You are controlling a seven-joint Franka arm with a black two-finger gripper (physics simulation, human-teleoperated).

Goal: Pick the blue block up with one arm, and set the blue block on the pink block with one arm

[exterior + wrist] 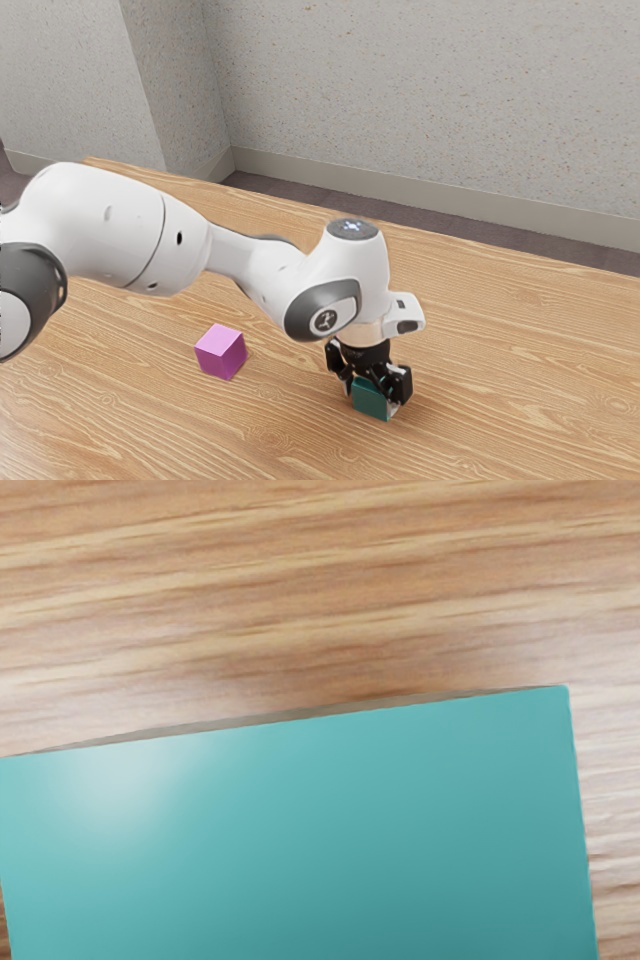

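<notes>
Wrist view has the blue block (300, 830) right under the hand, sitting on the table (300, 570). Over in the exterior view, the end effector (374, 388) looks pinched on it from both sides, though the angle makes that hard to confirm. It's not lifted yet. The pink block (220, 351) sits well apart with nothing on top, so the lift, carry and stacking are all left.

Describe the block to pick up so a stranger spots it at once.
Start at the wooden table and follow the white arm to its black end effector. Under it sits the teal-blue cube; the only other block, a pink cube, stands apart to the exterior view's left.
</notes>
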